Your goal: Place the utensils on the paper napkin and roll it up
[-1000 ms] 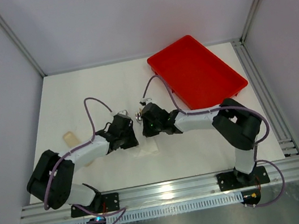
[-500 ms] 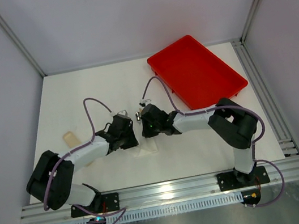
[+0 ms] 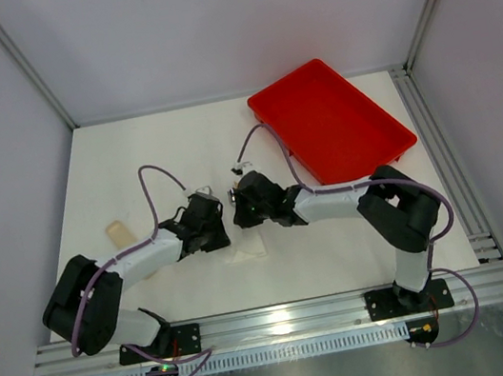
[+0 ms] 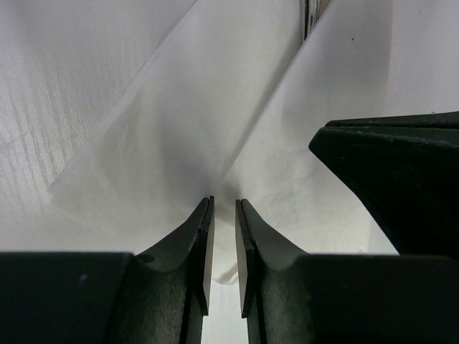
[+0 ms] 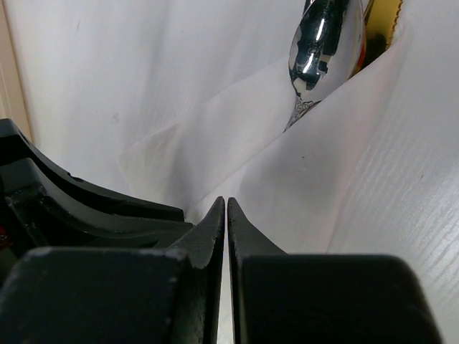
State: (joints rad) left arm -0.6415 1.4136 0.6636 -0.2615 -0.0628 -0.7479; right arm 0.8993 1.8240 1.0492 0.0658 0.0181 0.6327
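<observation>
Left end effector (image 4: pixel 224 204) part open, right end effector (image 5: pixel 226 202) shut on paper napkin (image 4: pixel 179 129) beside spoon (image 5: pixel 323 39), probably trapping it for rolling.

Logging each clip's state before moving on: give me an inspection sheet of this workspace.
Surface: white table, nothing spilled seen.
Job's things: paper napkin folded over utensils, only shiny heads showing.
Clutter: empty red tray far right; tan flat object left.
Grippers: left gripper and right gripper, close together, left part open, right shut on a napkin fold.
Cables: purple cables loop above both arms.
Surroundings: pale walls, aluminium rail in front.
</observation>
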